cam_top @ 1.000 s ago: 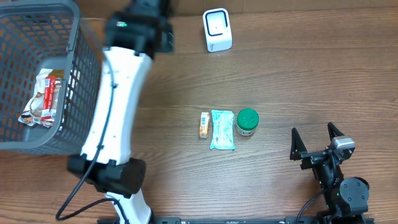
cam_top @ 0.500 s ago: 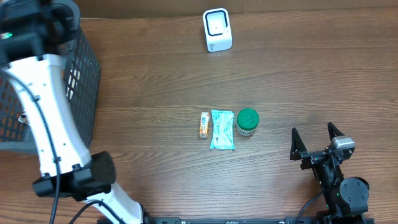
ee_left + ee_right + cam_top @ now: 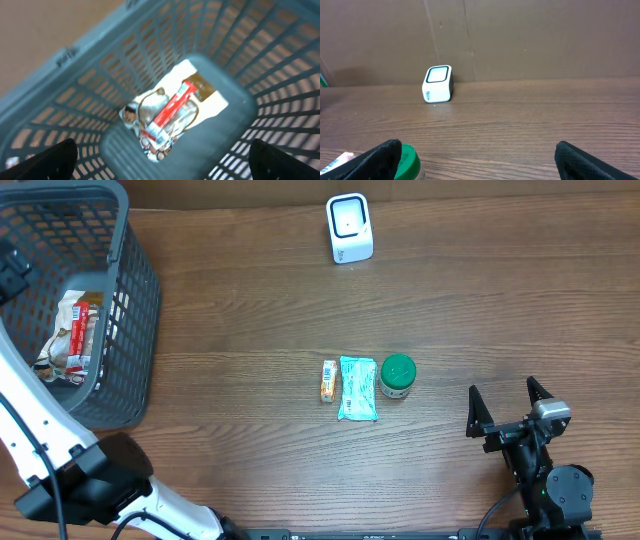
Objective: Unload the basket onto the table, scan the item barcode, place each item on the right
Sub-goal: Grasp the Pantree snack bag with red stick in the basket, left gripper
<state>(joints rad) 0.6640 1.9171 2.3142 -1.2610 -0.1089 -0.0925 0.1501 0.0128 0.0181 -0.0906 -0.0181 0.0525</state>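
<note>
Teal packet [image 3: 358,388] on the counter [image 3: 500,300] looks light, soft and crinkly, best pinched across its narrow width, while left hand [image 3: 167,160] and right hand [image 3: 507,408] both gape wide, empty.

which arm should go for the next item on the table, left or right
Probably right: the right hand sits open near the green-lidded jar, teal plastic packet and small orange packet. The left hand hangs open over the grey plastic basket, at the far left.
</note>
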